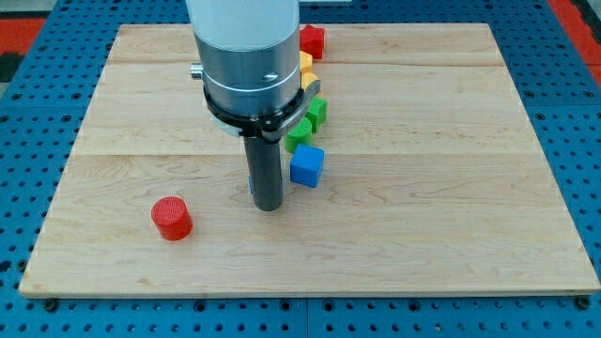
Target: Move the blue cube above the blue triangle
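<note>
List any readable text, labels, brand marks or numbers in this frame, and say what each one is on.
None: no words, numbers or signs can be read.
Wooden board: bare.
Blue cube, red cylinder, red block, green blocks: unmarked.
Silver arm housing: no legible label.

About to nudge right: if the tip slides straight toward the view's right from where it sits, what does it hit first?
Most likely the blue cube, which sits just to the view's right of my tip and slightly higher in the view. Depth is unclear, so the tip may only clip its near edge.
</note>
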Available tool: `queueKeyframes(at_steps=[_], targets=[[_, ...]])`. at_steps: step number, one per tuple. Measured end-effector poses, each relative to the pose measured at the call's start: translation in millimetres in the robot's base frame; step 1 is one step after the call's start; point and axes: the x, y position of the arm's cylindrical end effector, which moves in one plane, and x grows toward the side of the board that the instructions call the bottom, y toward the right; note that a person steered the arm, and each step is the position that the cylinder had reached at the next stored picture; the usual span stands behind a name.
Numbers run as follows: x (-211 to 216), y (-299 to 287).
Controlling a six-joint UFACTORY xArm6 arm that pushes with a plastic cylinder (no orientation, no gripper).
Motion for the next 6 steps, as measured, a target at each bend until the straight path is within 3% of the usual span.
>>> queueKeyframes(at_steps=[1,2,3,4,6], targets=[[-7,45],[-33,43],[-27,-38],[-30,-66],[-28,124]])
